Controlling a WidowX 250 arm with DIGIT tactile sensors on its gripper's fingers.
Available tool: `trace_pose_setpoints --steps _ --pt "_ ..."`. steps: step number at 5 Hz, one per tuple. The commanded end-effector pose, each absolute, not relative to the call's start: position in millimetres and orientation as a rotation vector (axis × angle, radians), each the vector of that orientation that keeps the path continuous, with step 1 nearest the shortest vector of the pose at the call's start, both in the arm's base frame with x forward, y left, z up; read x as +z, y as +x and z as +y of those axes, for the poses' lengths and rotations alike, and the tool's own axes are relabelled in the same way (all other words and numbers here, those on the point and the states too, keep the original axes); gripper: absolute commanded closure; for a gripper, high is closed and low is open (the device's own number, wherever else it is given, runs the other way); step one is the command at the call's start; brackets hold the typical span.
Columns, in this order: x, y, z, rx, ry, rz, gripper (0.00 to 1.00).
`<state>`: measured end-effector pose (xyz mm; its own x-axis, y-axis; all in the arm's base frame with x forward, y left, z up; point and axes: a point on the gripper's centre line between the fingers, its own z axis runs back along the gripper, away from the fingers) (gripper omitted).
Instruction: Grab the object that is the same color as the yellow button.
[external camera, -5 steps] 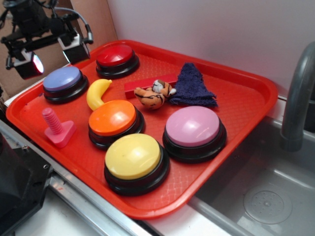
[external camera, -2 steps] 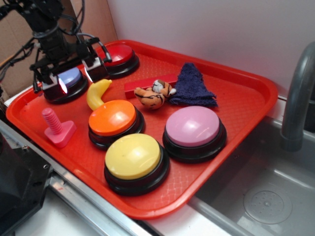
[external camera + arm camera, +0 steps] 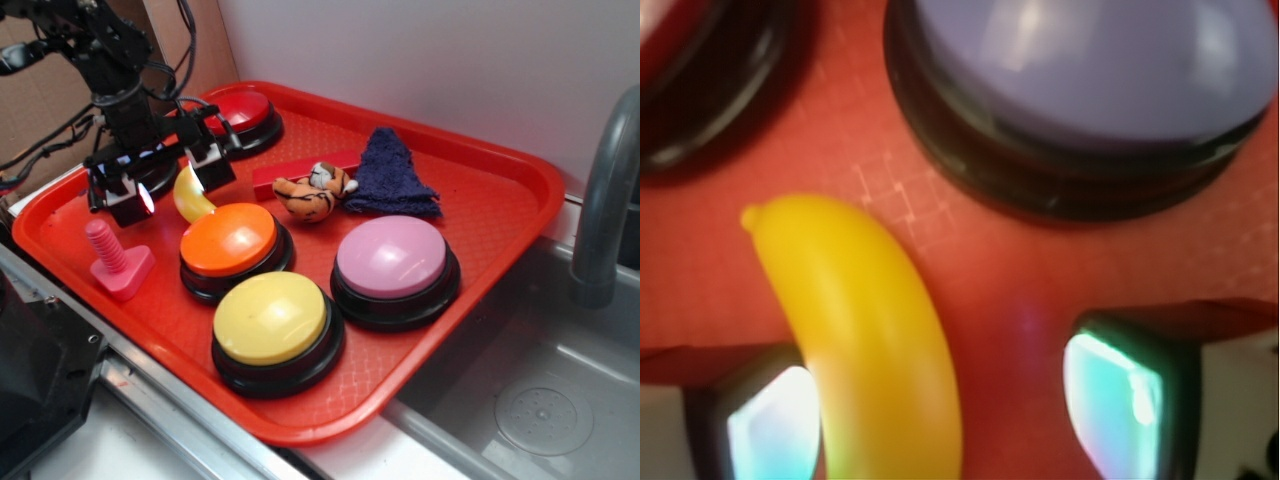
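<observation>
exterior, change: gripper (image 3: 168, 176) has come down and fwd since 1 s ago; then it sat high at back-left over the purple button, now low on the tray (image 3: 480, 160), fingers apart, straddling the banana (image 3: 188, 196); nothing else moved
exterior, counts: 5 dome buttons: yellow button (image 3: 272, 318), orange (image 3: 229, 239), pink (image 3: 393, 257), red (image 3: 241, 108), purple; 1 banana; 1 pink bolt (image 3: 112, 256); 1 tiger toy (image 3: 313, 190); 1 blue cloth (image 3: 392, 175)
exterior, hidden: purple button almost fully behind arm; banana partly covered by right finger; red button partly behind cables; faucet (image 3: 606, 180) cut off at right edge
wrist, claw: gripper (image 3: 940, 400) fingers spread; banana (image 3: 865, 320) lies just beside left pad (image 3: 770, 425), well apart from right pad; contact unclear, blur
wrist, counts: 1 banana; 2 buttons: purple button (image 3: 1090, 70) above, dark-rimmed one top-left
wrist, cut off: both buttons clipped by frame; banana's lower end runs off bottom edge; whole view soft
</observation>
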<state>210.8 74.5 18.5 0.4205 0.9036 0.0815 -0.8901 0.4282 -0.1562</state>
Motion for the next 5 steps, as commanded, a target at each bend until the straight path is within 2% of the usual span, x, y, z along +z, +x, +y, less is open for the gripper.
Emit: trace_pose_setpoints --steps 1,2,3,4,5 --pt "15.8 212.3 76.7 1.126 -0.099 -0.195 0.11" --pt "23.5 209.4 77.6 1.13 -0.12 -0.21 0.98" --pt "42.2 208.7 79.6 1.043 -0.16 -0.22 1.0" --pt "71.1 207.0 79.6 0.91 -0.126 -0.217 1.0" --pt "100.9 206.9 74.2 0.752 -0.089 -0.181 1.0"
